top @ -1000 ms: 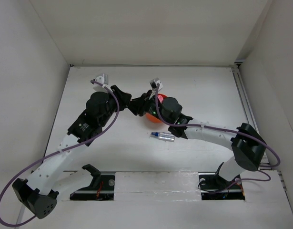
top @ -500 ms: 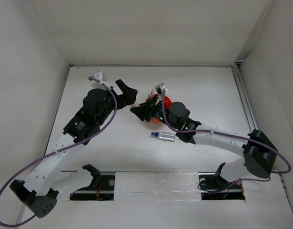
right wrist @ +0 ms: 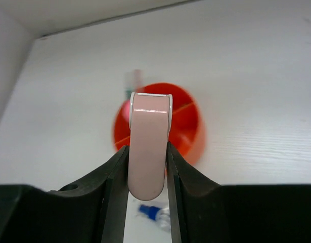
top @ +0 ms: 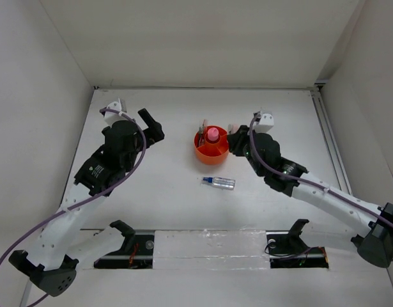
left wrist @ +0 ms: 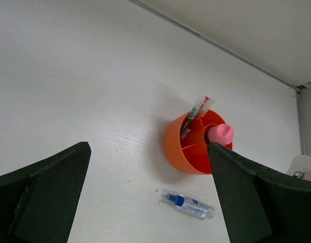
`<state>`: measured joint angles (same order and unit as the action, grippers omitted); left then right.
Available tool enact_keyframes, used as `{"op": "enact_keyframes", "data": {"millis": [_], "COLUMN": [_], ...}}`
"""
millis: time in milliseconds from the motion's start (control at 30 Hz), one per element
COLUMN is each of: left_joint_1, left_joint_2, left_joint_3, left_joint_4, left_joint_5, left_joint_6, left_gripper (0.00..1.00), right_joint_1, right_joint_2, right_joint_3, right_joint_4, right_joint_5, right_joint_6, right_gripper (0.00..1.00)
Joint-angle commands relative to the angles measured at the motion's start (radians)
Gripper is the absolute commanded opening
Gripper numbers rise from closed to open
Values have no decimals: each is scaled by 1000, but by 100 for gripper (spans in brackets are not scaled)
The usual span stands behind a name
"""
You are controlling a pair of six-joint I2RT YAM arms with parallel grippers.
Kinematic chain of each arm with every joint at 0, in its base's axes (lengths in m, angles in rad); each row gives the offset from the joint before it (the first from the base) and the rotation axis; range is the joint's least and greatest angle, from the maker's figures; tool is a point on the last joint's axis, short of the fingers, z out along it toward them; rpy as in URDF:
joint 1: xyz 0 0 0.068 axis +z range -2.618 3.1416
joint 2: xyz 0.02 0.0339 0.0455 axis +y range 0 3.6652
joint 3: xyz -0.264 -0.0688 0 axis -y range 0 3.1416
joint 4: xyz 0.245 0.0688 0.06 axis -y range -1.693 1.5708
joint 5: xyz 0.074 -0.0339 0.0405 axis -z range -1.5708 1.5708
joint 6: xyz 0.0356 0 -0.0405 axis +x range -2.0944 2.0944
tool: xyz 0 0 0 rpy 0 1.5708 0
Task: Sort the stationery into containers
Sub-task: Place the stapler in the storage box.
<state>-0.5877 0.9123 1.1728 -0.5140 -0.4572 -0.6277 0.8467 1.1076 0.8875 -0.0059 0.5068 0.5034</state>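
One round orange organizer on one white counter. Two thin pens, one red and one green. One pink tube. One silvery tube with one blue cap. One pale pink stapler. That makes five pieces of stationery in all. Two robot arms carry two pincers: one left pincer, one right pincer.

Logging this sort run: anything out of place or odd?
Only the silvery tube with blue cap: it lies flat on the table just on the near side of the orange organizer, unsorted. The right gripper holds the pink stapler beside the organizer. Nothing spilled, tipped or visibly damaged.
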Motion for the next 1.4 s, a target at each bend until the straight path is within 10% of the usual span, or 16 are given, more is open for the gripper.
{"op": "enact_keyframes", "data": {"millis": [0, 1367], "left_joint_1": [11, 11], "left_joint_2": [-13, -4], "left_joint_3": [-45, -108], "left_joint_4": [-15, 3], "left_joint_5": [-23, 8], "left_joint_6": [20, 59], "left_gripper": [99, 99], "right_joint_1": [-89, -179], "right_joint_2": [18, 313], "right_joint_3": [45, 73], "right_joint_4": [-174, -11], "right_joint_5": [93, -165], "right_joint_6": [67, 302], "right_gripper": [0, 0]}}
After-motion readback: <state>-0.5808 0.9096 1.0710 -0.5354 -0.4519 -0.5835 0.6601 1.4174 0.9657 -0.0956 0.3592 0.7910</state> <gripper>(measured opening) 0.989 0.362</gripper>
